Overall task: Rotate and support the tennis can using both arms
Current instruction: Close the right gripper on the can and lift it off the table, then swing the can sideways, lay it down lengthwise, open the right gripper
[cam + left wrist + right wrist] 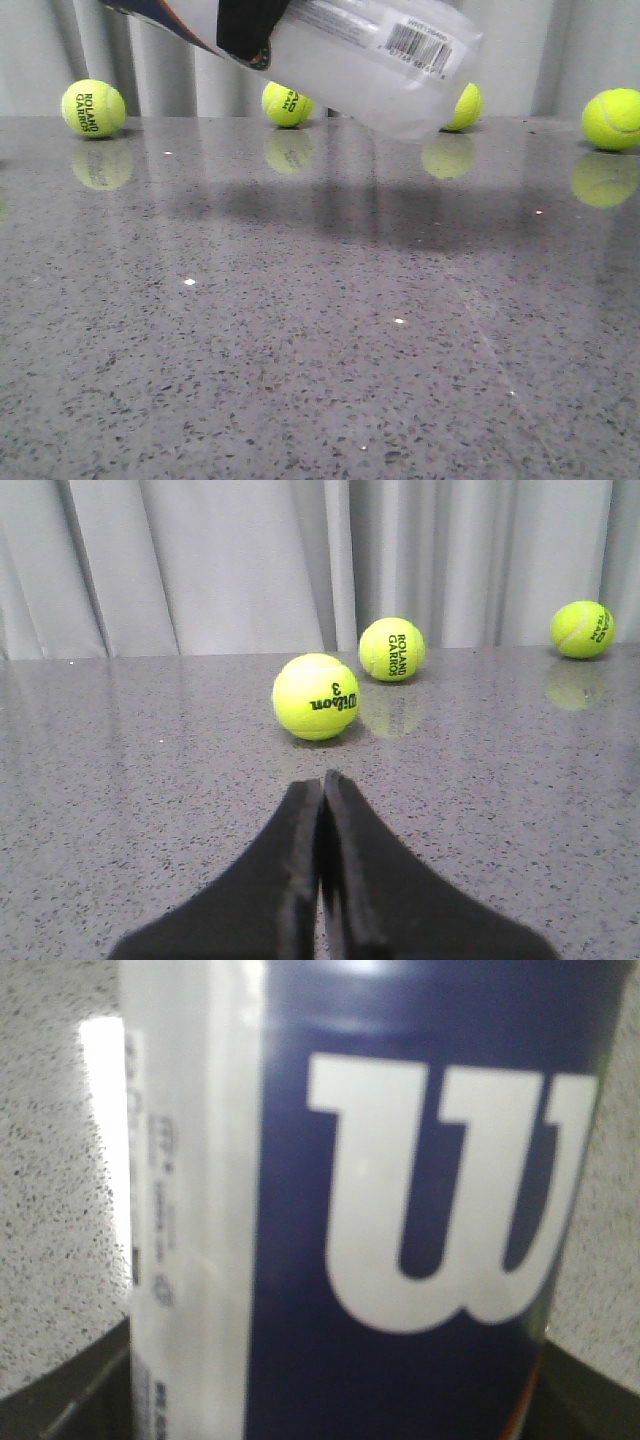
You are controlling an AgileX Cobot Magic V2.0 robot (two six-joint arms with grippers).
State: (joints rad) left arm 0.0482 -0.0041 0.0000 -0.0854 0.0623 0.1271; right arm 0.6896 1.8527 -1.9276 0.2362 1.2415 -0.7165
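Observation:
The tennis can (370, 60) hangs tilted in the air above the far side of the table, its clear base with the barcode pointing down to the right. A black part of my right gripper (250, 30) crosses the can near its navy band. In the right wrist view the can (400, 1160) fills the frame, showing a navy label with a white W. My right gripper (330, 1405) is shut on it, a finger at either side. My left gripper (322, 780) is shut and empty, low over the table, away from the can. It does not show in the front view.
Several yellow-green tennis balls lie along the far table edge by the grey curtain (170, 70): one far left (93, 107), one (286, 103) below the can, one far right (612, 118). A Wilson ball (316, 696) lies just ahead of my left gripper.

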